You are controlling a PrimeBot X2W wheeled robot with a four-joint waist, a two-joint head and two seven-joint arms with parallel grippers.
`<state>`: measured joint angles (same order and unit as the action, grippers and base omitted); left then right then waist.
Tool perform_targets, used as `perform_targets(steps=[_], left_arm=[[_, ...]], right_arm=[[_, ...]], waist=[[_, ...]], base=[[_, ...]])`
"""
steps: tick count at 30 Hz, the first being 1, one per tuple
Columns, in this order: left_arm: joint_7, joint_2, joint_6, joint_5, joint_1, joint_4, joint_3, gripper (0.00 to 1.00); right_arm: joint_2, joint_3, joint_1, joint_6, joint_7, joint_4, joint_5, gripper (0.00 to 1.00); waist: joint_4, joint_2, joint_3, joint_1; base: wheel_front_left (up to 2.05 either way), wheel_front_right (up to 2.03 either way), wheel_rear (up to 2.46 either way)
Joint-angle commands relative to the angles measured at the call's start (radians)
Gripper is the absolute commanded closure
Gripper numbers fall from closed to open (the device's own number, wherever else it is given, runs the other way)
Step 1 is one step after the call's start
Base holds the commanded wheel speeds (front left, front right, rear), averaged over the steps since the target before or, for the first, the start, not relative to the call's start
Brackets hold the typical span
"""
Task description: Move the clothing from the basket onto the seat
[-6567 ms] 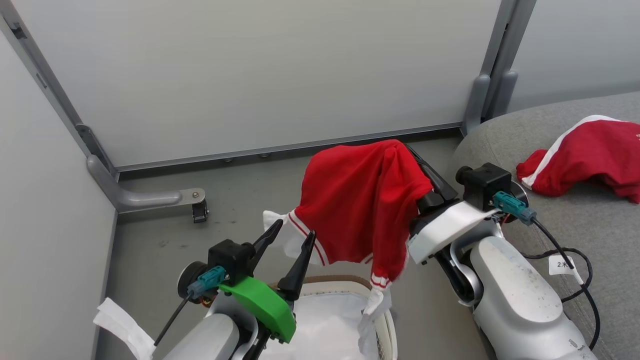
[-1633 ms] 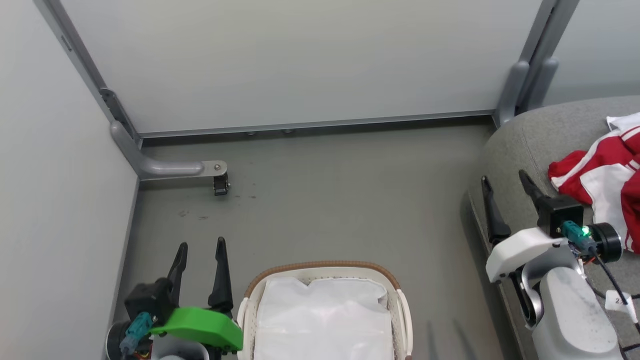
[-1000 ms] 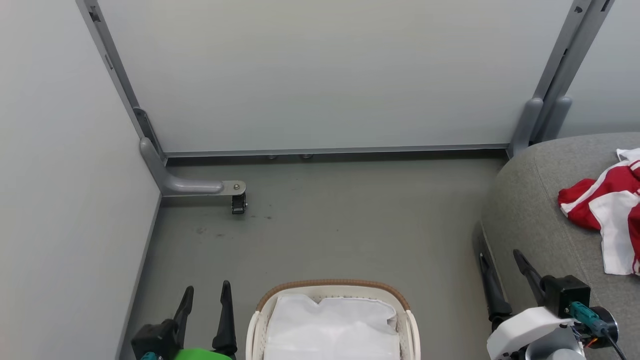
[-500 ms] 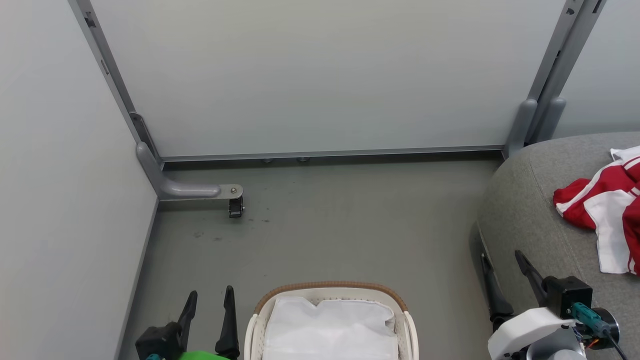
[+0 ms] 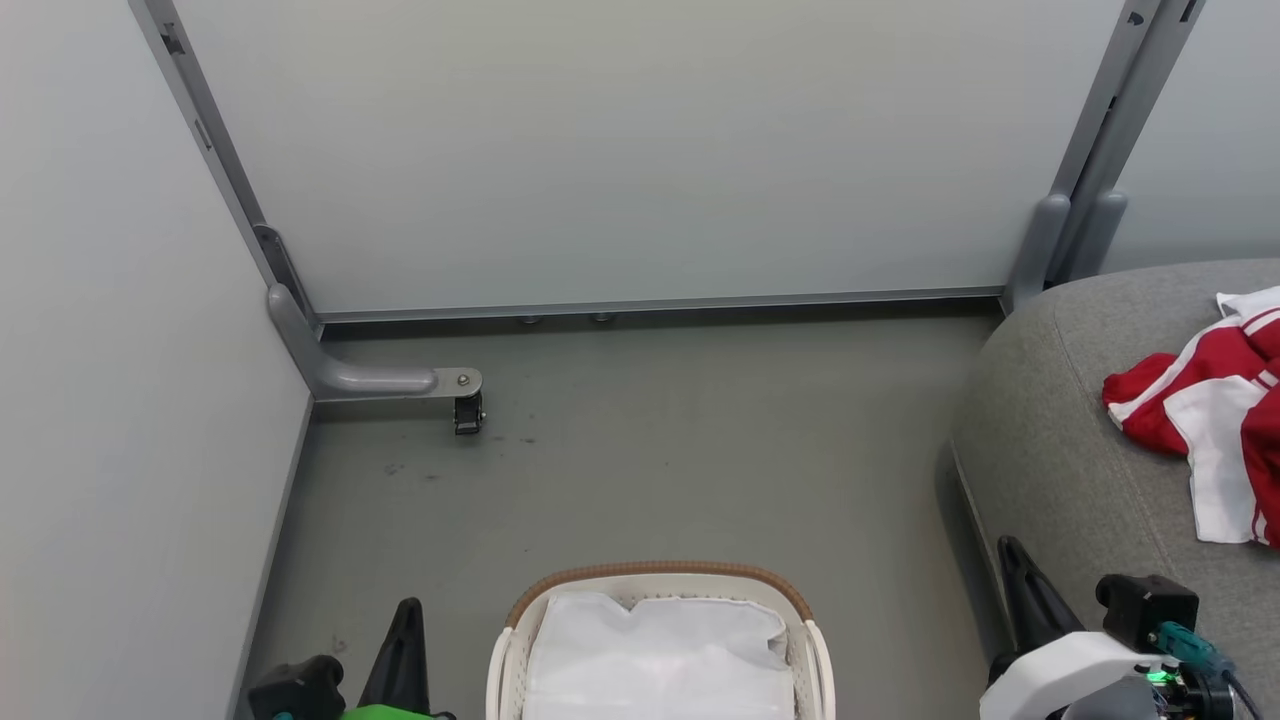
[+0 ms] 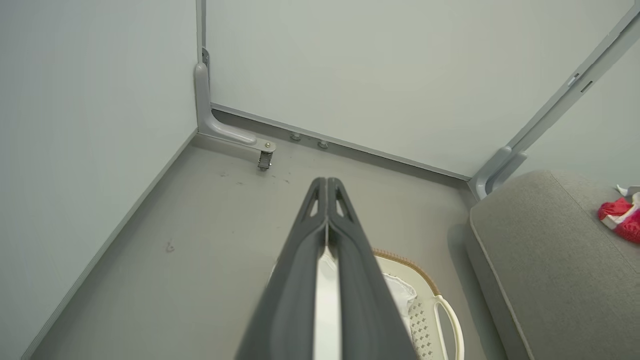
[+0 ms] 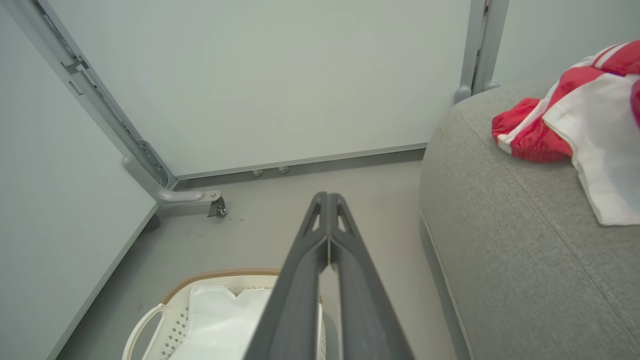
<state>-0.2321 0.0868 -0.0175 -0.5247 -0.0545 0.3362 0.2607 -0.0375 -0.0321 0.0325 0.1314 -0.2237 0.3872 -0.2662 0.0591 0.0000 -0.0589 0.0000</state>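
Note:
The red and white clothing [image 5: 1195, 405] lies bunched on the grey seat [image 5: 1070, 470] at the right, also seen in the right wrist view [image 7: 545, 127] and small in the left wrist view [image 6: 620, 220]. The white basket [image 5: 655, 574] with its brown rim stands on the floor at the bottom centre, with just the white liner [image 5: 660, 650] showing inside. My left gripper [image 5: 409, 608] is shut and empty, left of the basket; its fingers meet in the left wrist view [image 6: 326, 182]. My right gripper [image 5: 1010, 548] is shut and empty beside the seat's front edge, tips together [image 7: 327, 197].
Grey partition walls close the space at the back and left. A metal foot with a small caster [image 5: 467, 412] sticks out onto the floor at the back left. Another post [image 5: 1065, 240] stands by the seat's far corner. Bare grey floor [image 5: 650, 450] lies between basket and wall.
Both grippers have gone from open to shut, with nothing between the fingers. The clothing stays on the seat and the basket has not moved.

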Motion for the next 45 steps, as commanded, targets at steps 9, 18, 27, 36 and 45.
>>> perform_targets(steps=[9, 18, 27, 36, 45], left_arm=[[0.047, -0.005, 0.023, -0.158, 0.039, -0.026, -0.057, 1.00], [0.089, -0.009, 0.041, -0.288, 0.058, -0.036, -0.102, 1.00], [0.124, -0.013, 0.056, -0.396, 0.074, -0.044, -0.139, 1.00], [0.155, -0.017, 0.069, -0.493, 0.088, -0.051, -0.173, 1.00], [0.187, -0.020, 0.083, -0.591, 0.103, -0.059, -0.207, 1.00]], right_arm=[[-0.007, -0.010, 0.028, 0.000, 0.042, -0.041, -0.195, 1.00], [-0.008, -0.018, 0.035, 0.000, 0.082, -0.059, -0.357, 1.00], [-0.009, -0.027, 0.041, 0.000, 0.116, -0.071, -0.490, 1.00], [-0.010, -0.035, 0.048, 0.000, 0.148, -0.082, -0.611, 1.00], [-0.011, -0.043, 0.054, -0.001, 0.180, -0.093, -0.731, 1.00]], waist=[[-0.005, 0.0000, 0.005, 0.0000], [-0.010, 0.0000, 0.010, 0.0000], [-0.014, 0.0000, 0.015, 0.0000], [-0.019, 0.0000, 0.020, 0.0000], [-0.023, 0.0000, 0.025, 0.0000]], base=[[0.00, 0.00, 0.00], [0.00, 0.00, 0.00], [0.00, 0.00, 0.00], [0.00, 0.00, 0.00], [0.00, 0.00, 0.00]])
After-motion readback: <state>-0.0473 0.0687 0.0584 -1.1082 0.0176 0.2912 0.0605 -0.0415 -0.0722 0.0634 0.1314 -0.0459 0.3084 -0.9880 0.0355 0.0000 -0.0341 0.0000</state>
